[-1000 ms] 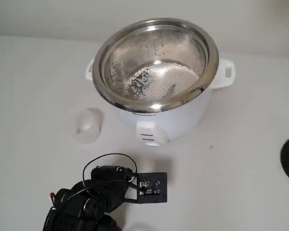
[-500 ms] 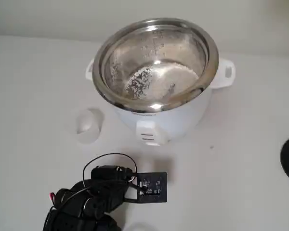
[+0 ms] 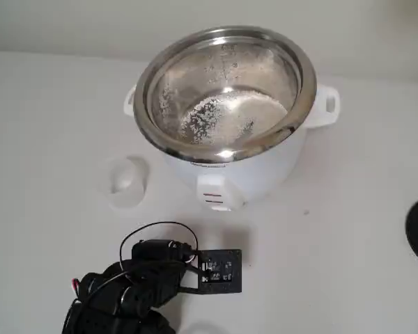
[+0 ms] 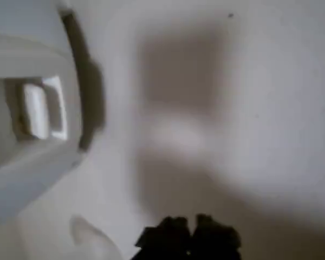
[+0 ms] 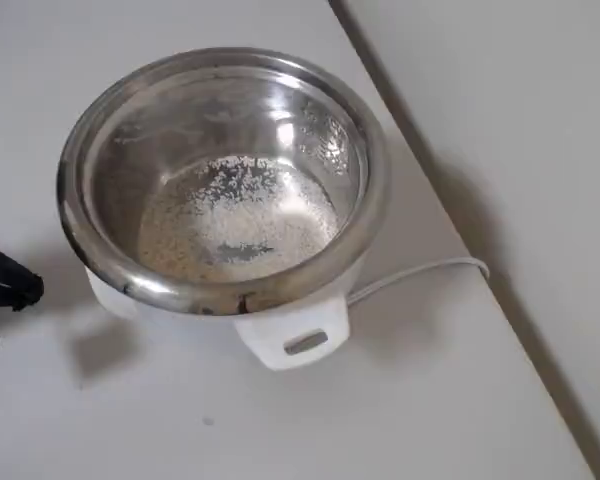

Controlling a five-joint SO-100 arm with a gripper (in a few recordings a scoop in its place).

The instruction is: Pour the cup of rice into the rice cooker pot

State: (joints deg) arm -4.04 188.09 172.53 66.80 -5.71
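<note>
Sitting low at the near edge of the white bench [image 3: 348, 264] in the fixed view: black robot arm [image 3: 125, 292], folded down, with a small dark circuit board [image 3: 219, 271] and looped black cable beside it. Showing as a blurred black end effector [image 4: 188, 238] at the bottom of the wrist view, above bare bench, holding nothing that can be made out; whether open or closed, cannot tell.

Standing upright just beyond the arm, to the left in the fixed view: small translucent whitish plastic cup [image 3: 127, 181], near the cooker's left side but apart from it, looking empty.

Resting further back, in the middle of the bench: large round shiny stainless-steel rice cooker pot [image 3: 226, 90], seated in a white cooker body [image 3: 230, 177] with side handles. Lying spread across the pot's bottom as a thin, patchy layer: small white grains of rice [image 5: 235, 215], with some grains clinging to the inner wall.

Trailing from the cooker toward the bench edge in the overhead view: white power cord [image 5: 420, 272].
</note>
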